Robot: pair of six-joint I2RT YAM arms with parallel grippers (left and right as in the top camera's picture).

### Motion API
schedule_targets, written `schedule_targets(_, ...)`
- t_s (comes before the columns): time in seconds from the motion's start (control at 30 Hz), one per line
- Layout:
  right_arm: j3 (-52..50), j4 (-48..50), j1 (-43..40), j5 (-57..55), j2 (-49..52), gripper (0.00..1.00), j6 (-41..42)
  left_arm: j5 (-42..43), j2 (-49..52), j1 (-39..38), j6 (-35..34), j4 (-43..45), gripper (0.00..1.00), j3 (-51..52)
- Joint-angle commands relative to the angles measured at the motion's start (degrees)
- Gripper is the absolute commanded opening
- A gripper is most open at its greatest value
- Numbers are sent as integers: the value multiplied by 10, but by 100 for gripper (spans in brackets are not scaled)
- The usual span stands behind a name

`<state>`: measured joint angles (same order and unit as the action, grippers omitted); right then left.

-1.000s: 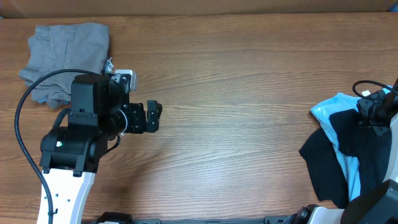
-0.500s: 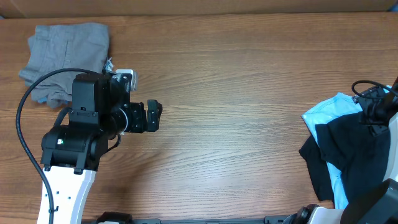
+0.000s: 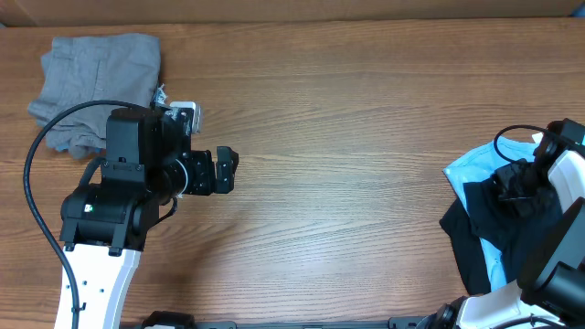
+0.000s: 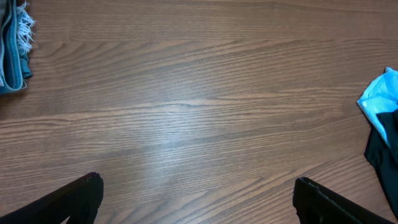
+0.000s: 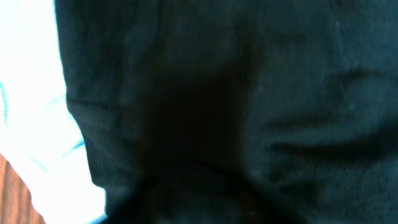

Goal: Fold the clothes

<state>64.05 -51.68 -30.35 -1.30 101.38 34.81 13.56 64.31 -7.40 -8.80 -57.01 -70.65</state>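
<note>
The clothes lie in two places. A black T-shirt and a light blue T-shirt are heaped at the right edge of the table; grey folded garments sit at the far left. My right gripper is down on the black T-shirt. In the right wrist view, black fabric fills the frame, with light blue cloth at the left, and the fingers cannot be made out. My left gripper hangs open over bare wood, its fingertips wide apart with nothing between them.
The left wrist view shows a frayed blue fabric edge at the far left and the heap's light blue corner at the right. A wide stretch of wooden table separates the two arms. The heap overhangs the table's right side.
My right gripper has moved left and down onto the black T-shirt. The light blue shirt's edge has shifted slightly left. The left arm has not moved.
</note>
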Motion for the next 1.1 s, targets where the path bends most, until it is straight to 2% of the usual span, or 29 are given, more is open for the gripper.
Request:
schedule_targets(0.0,12,-6,-2,1,-10,17,4,9,2,3,11,3,100,-16)
schedule_targets(0.1,39,-29,-2,1,-25,4,0,9,2,3,11,3,100,-16)
schedule_targets(0.27,90,-62,-2,2,-68,4,-13,9,2,3,11,3,100,-16)
schedule_targets(0.4,136,-60,-2,58,-128,4,-72,9,2,3,11,3,100,-16)
schedule_targets(0.73,148,-60,3,75,-170,5,-72,9,2,3,11,3,100,-16)
schedule_targets(0.77,147,-68,3,64,-168,13,-72,9,2,3,11,2,100,-16)
schedule_targets(0.8,147,-76,3,51,-166,29,-71,9,2,3,11,2,100,-16)
schedule_targets(0.83,144,-82,3,39,-163,51,-71,9,2,3,11,1,100,-16)
schedule_targets(0.9,126,-81,3,17,-153,72,-55,9,2,3,11,0,100,-16)
schedule_targets(1.0,75,-47,-1,0,-115,89,-29,9,2,3,11,0,100,-16)
schedule_targets(1.07,51,-26,-7,-10,-91,93,-11,9,2,3,11,0,100,-16)
